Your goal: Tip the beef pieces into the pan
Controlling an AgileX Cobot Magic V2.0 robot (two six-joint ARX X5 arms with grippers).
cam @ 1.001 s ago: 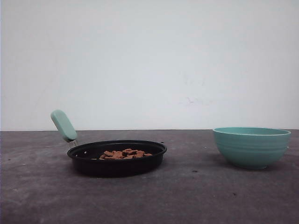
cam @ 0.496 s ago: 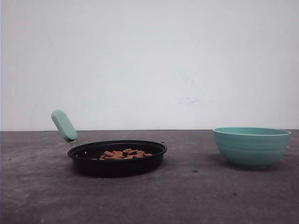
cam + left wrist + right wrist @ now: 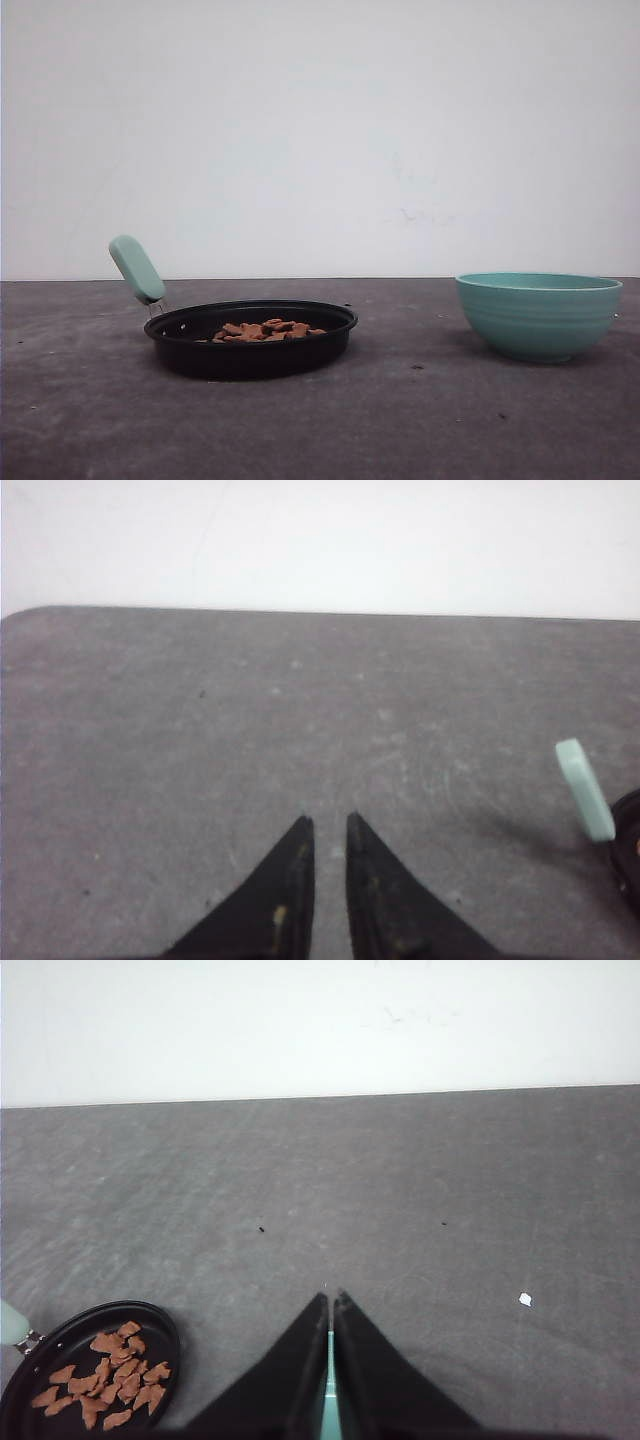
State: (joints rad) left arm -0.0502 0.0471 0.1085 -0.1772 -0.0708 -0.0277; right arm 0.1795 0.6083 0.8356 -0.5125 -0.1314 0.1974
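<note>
The black pan (image 3: 250, 358) sits on the dark table left of centre, its mint-green handle (image 3: 136, 268) angled up to the left. The beef pieces (image 3: 268, 329) lie in a low reddish-brown heap inside it. My left gripper (image 3: 328, 820) hovers over bare table with only a narrow slit between its fingers and nothing in it; the pan handle (image 3: 585, 788) is off to one side. My right gripper (image 3: 332, 1295) is shut, and a teal sliver (image 3: 331, 1400) shows behind the slit. The pan (image 3: 165, 1335) with the beef pieces (image 3: 110, 1370) lies well to its side.
A teal ribbed bowl (image 3: 538, 315) stands on the table at the right, apart from the pan. A white wall rises behind the table's far edge. A small white crumb (image 3: 525, 1300) and dark specks dot the tabletop.
</note>
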